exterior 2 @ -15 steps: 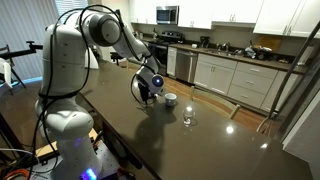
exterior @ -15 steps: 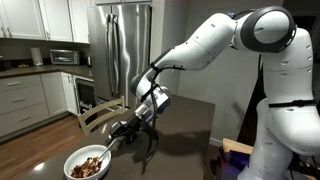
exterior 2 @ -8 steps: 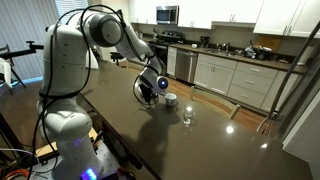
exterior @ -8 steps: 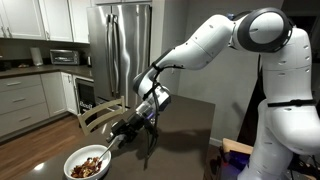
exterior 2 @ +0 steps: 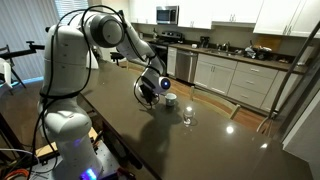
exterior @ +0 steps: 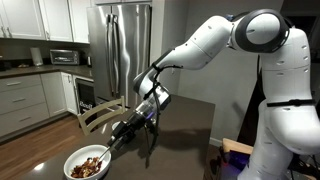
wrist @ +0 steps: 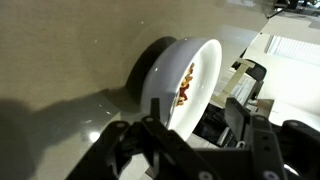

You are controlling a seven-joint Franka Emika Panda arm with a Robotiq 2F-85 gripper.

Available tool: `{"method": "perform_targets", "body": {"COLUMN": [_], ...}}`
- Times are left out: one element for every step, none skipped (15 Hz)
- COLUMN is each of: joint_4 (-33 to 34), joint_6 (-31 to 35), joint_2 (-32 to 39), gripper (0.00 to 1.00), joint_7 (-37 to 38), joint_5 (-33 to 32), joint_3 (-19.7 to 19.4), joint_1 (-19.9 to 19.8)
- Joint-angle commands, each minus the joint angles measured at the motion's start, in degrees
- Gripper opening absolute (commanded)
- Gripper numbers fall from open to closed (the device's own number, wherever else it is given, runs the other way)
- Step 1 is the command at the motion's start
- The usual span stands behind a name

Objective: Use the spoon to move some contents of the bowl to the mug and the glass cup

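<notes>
The wide white bowl (exterior: 74, 160) stands at the dark table's near corner, with brown and reddish contents (exterior: 90, 167) heaped inside. A slim pale spoon (exterior: 104, 150) slants from the bowl's rim up toward my gripper (exterior: 122, 134), which hovers just behind the bowl. In the wrist view the bowl (wrist: 205, 60) and contents (wrist: 187, 86) fill the middle. The gripper (wrist: 195, 108) stands open, its dark fingers (wrist: 238, 115) apart; the spoon is not clear between them. The small white mug (exterior 2: 171, 99) and the glass cup (exterior 2: 188, 117) stand beside the gripper (exterior 2: 150, 92), where it hides the bowl.
A wooden chair (exterior: 100, 115) stands at the table's edge behind the bowl, with a steel fridge (exterior: 125, 45) and kitchen cabinets (exterior: 25, 100) beyond. The dark table (exterior 2: 150, 140) stretches long; counters (exterior 2: 235, 75) run along its far side. The robot's white base (exterior 2: 65, 130) stands at the table's long side.
</notes>
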Motion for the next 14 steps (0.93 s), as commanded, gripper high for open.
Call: {"method": "perform_targets", "body": {"joint_4": [1.85, 2.07, 2.50, 3.03, 3.71, 4.33, 5.04, 5.58, 6.21, 6.78, 7.24, 7.74, 8.03, 8.21], "joint_6": [0.40, 0.38, 0.23, 0.03, -0.09, 0.19, 0.33, 0.46, 0.53, 0.79, 0.97, 1.06, 1.13, 1.29], "joint_2": [1.64, 1.86, 2.30, 2.79, 3.45, 4.01, 4.60, 5.14, 5.65, 6.13, 6.49, 6.78, 6.93, 6.96], "gripper": [0.97, 0.99, 1.00, 1.00, 1.00, 1.00, 1.00, 1.00, 1.00, 1.00, 1.00, 1.00, 1.00, 0.75], "joint_7": [-0.76, -0.64, -0.61, -0.54, -0.26, 0.42, 0.70, 0.67, 0.61, 0.78, 1.02, 1.17, 1.23, 1.39], "joint_5": [-2.82, -3.12, -3.56, -3.89, -4.21, -4.38, -4.11, -3.90, -3.63, -3.72, -3.86, -3.90, -3.88, -3.74], "joint_3": [0.36, 0.39, 0.38, 0.36, 0.26, 0.13, 0.05, -0.05, -0.11, -0.19, -0.28, -0.34, -0.37, -0.38], "joint_1": [-0.60, -0.67, -0.81, -0.94, -1.11, -1.11, -1.15, -1.19, -1.25, -1.19, -1.13, -1.10, -1.09, -1.07]}}
